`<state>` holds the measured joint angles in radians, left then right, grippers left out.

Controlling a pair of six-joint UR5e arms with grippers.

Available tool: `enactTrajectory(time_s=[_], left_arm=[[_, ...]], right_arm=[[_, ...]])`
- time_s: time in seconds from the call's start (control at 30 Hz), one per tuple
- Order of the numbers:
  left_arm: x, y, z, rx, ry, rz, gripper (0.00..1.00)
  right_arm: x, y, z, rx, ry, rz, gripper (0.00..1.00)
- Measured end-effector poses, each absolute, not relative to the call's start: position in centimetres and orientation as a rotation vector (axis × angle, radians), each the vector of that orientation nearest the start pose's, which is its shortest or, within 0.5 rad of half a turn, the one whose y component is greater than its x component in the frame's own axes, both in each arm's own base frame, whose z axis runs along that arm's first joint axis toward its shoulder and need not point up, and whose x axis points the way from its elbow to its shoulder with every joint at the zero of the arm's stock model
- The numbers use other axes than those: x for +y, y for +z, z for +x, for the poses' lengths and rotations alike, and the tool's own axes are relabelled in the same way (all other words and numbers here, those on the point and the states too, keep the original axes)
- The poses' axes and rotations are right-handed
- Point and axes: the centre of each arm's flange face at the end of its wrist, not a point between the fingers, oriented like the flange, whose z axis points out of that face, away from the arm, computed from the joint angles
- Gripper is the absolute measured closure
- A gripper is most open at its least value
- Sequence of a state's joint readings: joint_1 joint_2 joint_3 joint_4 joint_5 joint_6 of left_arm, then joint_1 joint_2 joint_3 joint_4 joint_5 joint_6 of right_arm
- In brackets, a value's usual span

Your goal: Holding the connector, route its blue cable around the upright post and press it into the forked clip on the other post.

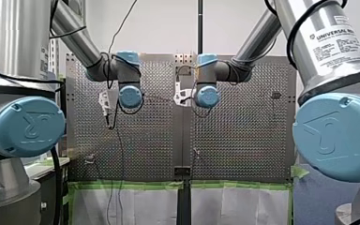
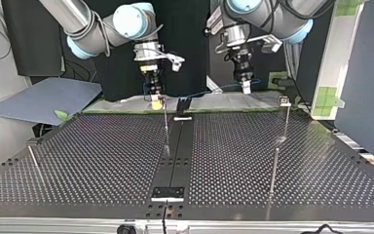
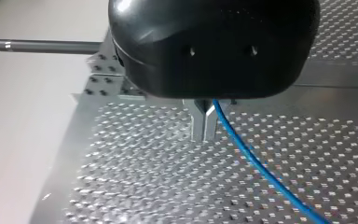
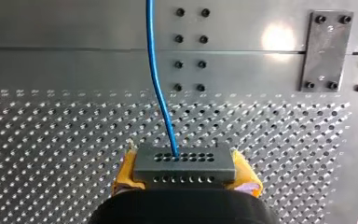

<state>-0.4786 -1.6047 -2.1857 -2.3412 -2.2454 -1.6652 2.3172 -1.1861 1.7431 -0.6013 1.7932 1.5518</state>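
Two grippers are hanging above the far edge of the perforated table (image 2: 102,156) in the top view. My right gripper (image 4: 185,173) is clamping its yellow pads (image 4: 126,170) on the connector (image 4: 185,162), a grey block with two rows of small holes. The blue cable (image 4: 157,79) is leaving one hole and running ahead toward the gripper's 12 o'clock. My left gripper (image 3: 203,126) is pressing its metal fingers (image 3: 196,123) together. The cable is trailing from beside them toward 5 o'clock; pinched or not, cannot tell.
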Motion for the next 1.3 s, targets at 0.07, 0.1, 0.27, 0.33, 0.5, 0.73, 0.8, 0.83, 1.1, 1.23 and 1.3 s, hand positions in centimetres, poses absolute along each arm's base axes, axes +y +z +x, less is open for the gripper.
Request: enactTrajectory(time_s=[0.07,0.1,0.27,0.33,0.5,0.73,0.8,0.83,1.1,1.23,1.3], left_arm=[[-25.5,27.4,34.1,1.413,0.002,-0.294,1.0],[-25.5,28.1,34.2,1.404,-0.004,-0.302,1.0],[-25.3,31.2,34.6,1.367,-0.021,-0.327,1.0],[-25.2,32.5,34.7,1.351,-0.027,-0.334,1.0],[-24.9,35.7,34.9,1.314,-0.038,-0.353,1.0],[-24.1,38.2,34.9,1.302,-0.028,-0.363,1.0],[-24.0,38.6,35.1,1.306,-0.02,-0.359,1.0],[-24.0,38.7,35.2,1.308,-0.017,-0.357,1.0],[-23.6,40.9,36.3,1.313,-0.004,-0.351,1.0],[-23.3,42.0,36.8,1.311,0.003,-0.355,1.0],[-23.2,42.6,37.0,1.311,0.005,-0.357,1.0]], right_arm=[[-36.4,25.8,48.6,-0.877,1.612,1.546,1.0],[-36.5,25.9,48.7,-0.875,1.615,1.546,1.0],[-37.4,27.2,49.0,-0.864,1.627,1.549,1.0],[-37.7,27.7,49.2,-0.857,1.634,1.551,1.0],[-38.4,29.4,50.0,-0.829,1.676,1.544,1.0],[-39.2,31.8,51.1,-0.787,1.742,1.532,1.0],[-39.5,32.4,51.3,-0.78,1.754,1.525,1.0],[-39.6,32.8,51.5,-0.776,1.762,1.519,1.0],[-40.4,35.6,52.4,-0.747,1.802,1.498,1.0],[-40.7,37.2,52.9,-0.722,1.828,1.49,1.0],[-40.8,37.8,53.1,-0.716,1.835,1.486,1.0]])
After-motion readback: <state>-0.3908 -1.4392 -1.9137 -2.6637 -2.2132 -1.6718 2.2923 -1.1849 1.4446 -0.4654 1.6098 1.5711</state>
